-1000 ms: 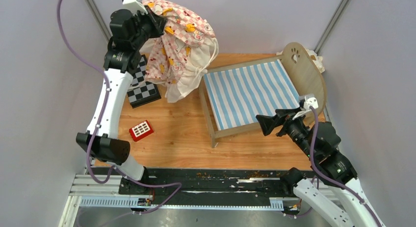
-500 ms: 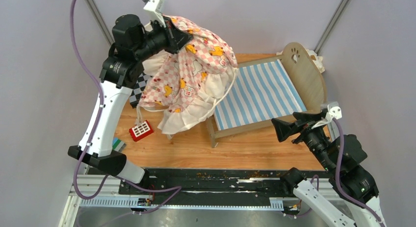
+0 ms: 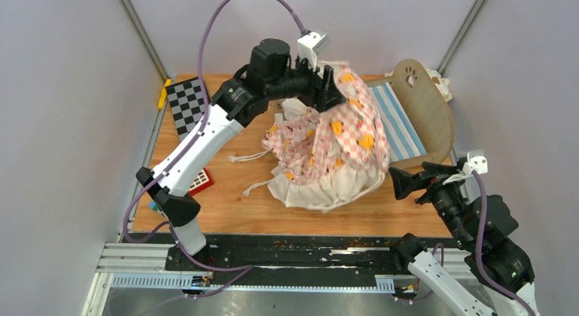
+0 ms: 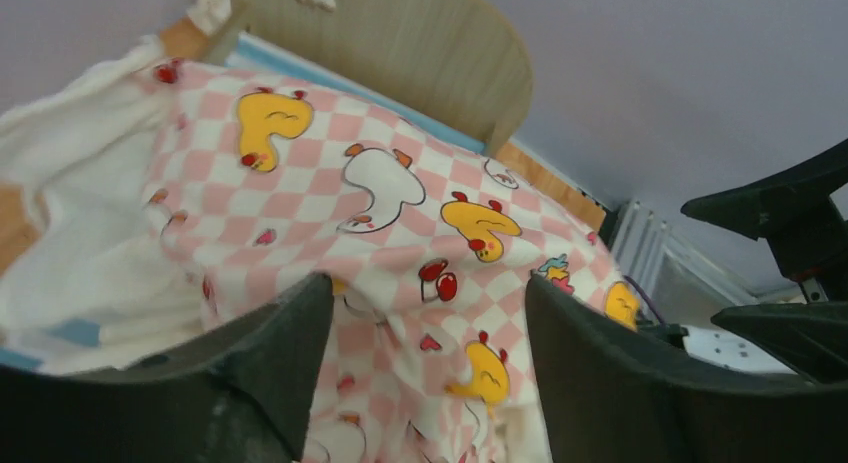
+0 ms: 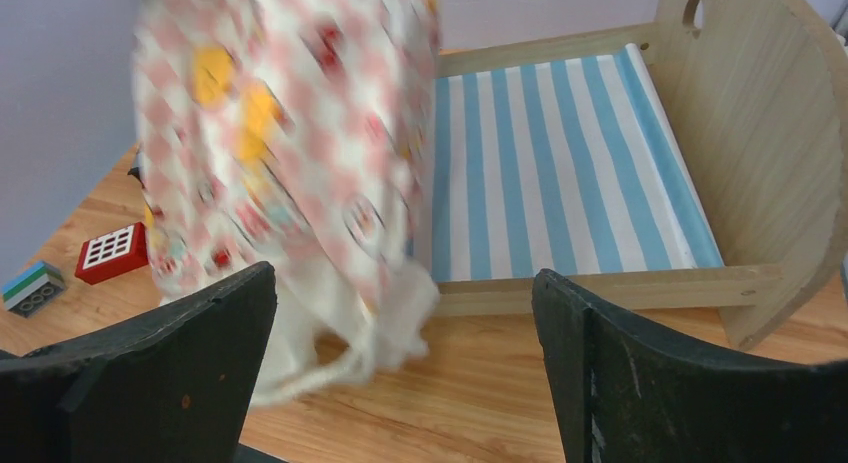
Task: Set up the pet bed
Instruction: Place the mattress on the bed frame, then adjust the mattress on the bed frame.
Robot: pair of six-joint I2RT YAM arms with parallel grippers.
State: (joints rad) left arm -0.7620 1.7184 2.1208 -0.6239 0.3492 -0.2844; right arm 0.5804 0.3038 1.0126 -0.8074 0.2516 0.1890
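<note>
The pet bed (image 3: 418,108), a light-wood frame with a blue-and-white striped base and a paw-print headboard, stands at the back right. A pink checkered ruffled cushion (image 3: 334,149) is in the air above its left half and front edge; it is blurred in the right wrist view (image 5: 290,133). My left gripper (image 3: 334,91) hovers just above the cushion's top. Its jaws stand wide apart, and the cushion (image 4: 400,203) shows below and between them (image 4: 428,313). My right gripper (image 3: 408,178) is open and empty near the bed's front right corner, facing the bed (image 5: 560,173).
A red block (image 3: 199,181) lies on the wooden board at the front left. A black-and-white checkered board (image 3: 186,104) lies at the back left. A small cream pillow (image 3: 442,84) peeks out behind the headboard. Grey walls close in both sides.
My left arm swung right, carrying the cushion from the back left to over the bed, and its jaws opened. The cushion now drops toward the bed. My right gripper drew back slightly.
</note>
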